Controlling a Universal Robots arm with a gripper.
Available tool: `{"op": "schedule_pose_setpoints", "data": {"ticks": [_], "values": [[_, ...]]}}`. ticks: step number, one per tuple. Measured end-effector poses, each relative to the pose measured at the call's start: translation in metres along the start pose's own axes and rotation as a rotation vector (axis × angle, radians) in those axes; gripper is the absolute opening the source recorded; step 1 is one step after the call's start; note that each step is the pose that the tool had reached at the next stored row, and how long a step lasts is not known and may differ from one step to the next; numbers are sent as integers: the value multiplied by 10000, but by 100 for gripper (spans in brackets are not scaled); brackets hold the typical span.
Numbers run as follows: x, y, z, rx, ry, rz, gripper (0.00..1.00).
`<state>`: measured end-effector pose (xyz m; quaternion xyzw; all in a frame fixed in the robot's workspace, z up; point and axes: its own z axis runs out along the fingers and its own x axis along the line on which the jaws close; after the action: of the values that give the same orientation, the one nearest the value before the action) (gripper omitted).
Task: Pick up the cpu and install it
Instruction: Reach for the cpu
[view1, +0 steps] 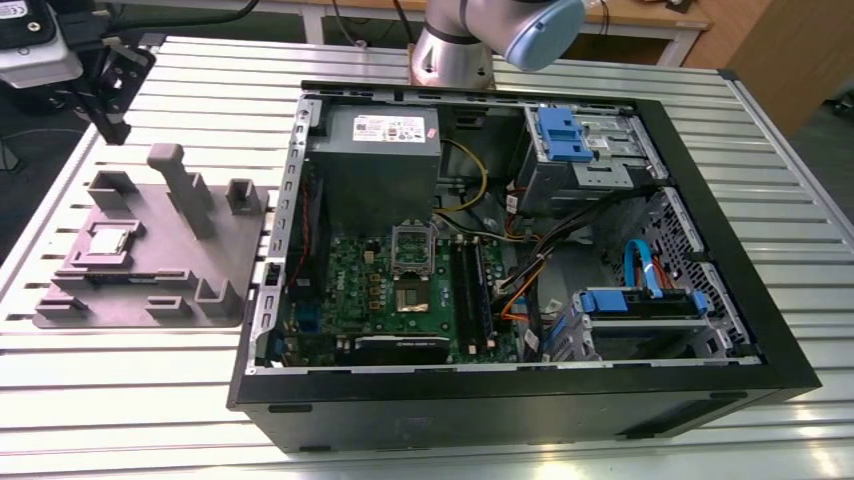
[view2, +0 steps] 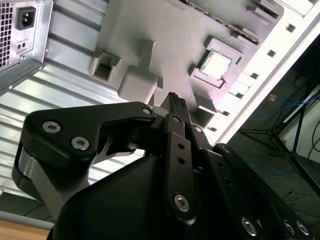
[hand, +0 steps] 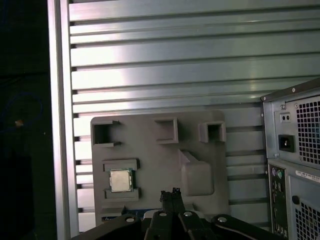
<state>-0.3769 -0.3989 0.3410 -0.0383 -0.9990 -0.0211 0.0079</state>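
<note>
Hanging over the slatted alu table (view1: 174, 400) at the exterior view's left, gripper (view1: 115, 122) is clear of everything. Fingertips (hand: 170, 195) are pressed together in both wrist views, w/ nothing between them; the narrow black tip (view2: 174, 101) points toward the grey tray (hand: 150, 150).

Cpu (hand: 120, 180) lies flat, silver top up, in its square pocket on the tray, apart from the gripper and untouched. In the exterior view the cpu (view1: 107, 242) is in the tray's left part, w/ the tall upright post (view1: 180, 185) toward the exterior view's right of it. The second wrist view shows the cpu (view2: 216, 65) bright in its recess, beyond the fingertip.

Tray (view1: 227, 270) rests on the table just beside the open pc case (view1: 534, 410), which lies on its side. Inside: green motherboard (view1: 387, 300), w/ the psu box (view1: 378, 135) at its far end and blue-tabbed drive bays (view1: 577, 135) at the exterior view's right. The arm's base (view1: 454, 55) stands behind the case.
</note>
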Motion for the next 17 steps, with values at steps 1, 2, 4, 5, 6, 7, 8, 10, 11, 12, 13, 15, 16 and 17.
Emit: {"op": "schedule_pose_setpoints", "data": {"ticks": [1, 2, 4, 5, 6, 7, 8, 10, 11, 12, 13, 15, 16, 17], "values": [[11, -1, 0, 0, 0, 1, 10], [21, -2, 1, 0, 1, 1, 10], [40, -3, 2, 0, 0, 1, 10], [48, -4, 3, 0, 0, 0, 10], [57, -5, 3, 1, 1, 0, 10], [65, -5, 3, 1, 1, 0, 10], [73, -6, 4, 0, 0, 0, 10], [88, -7, 5, 1, 0, 0, 10], [96, -8, 5, 0, 0, 0, 10], [105, -8, 5, 1, 1, 0, 10], [115, -9, 6, 0, 0, 0, 10], [138, -11, 7, 1, 0, 0, 10], [152, -12, 7, 1, 0, 0, 10], [165, -13, 7, 0, 0, -1, 10]]}}
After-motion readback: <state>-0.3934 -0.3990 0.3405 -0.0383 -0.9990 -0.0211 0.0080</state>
